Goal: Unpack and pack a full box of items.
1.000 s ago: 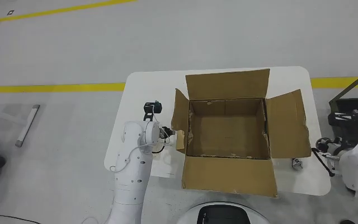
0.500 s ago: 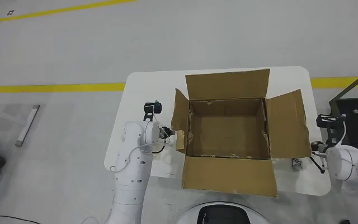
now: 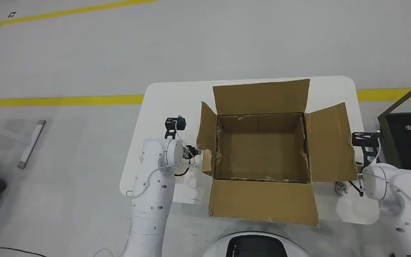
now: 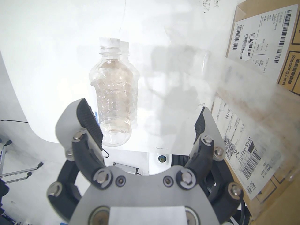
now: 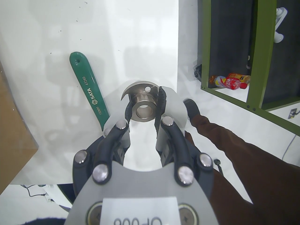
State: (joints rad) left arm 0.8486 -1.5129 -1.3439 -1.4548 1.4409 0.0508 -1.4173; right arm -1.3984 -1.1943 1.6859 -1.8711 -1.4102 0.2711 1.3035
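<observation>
Right arm swung inward, jaws gripping bushing.

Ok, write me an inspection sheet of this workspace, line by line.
Surface: white table with a few dark specks.
Job's things: cardboard box, flaps open; clear bottle on the table beside the box; green-handled wrench on the table; metal bushing.
Clutter: nothing seen.
Grippers: left tool open, next to the clear bottle; right tool shut on the metal bushing.
Cables: thin wire at the left tool's base; floor cable.
Surroundings: green-framed rack with a red drink bottle lying in it; yellow floor lines.
</observation>
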